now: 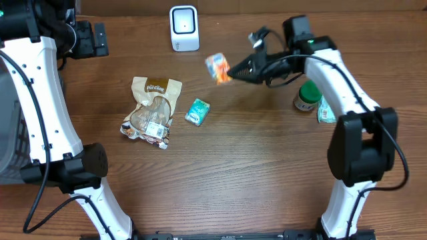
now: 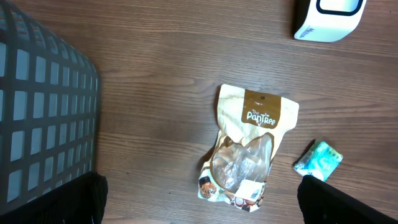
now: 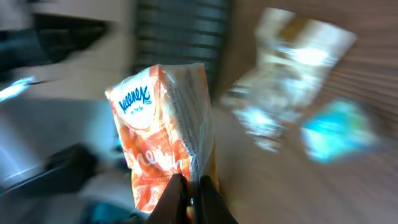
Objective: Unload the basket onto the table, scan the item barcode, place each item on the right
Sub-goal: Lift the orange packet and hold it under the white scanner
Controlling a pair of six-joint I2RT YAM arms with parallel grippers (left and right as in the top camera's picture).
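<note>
On wood table: grey mesh basket at left edge. Tan pouch lies flat mid-left, label reads "The Pantree". White scanner stands at far edge, centre. Green-lid jar at right, label unreadable. Orange tissue pack, "Kleenex" printed on it, is held in the air just right of and in front of scanner, pinched at its edge by right gripper, jaws clamped tight on it. Teal pack lies just right of pouch, text too small. Left gripper far left, spread wide, holds nothing.
</note>
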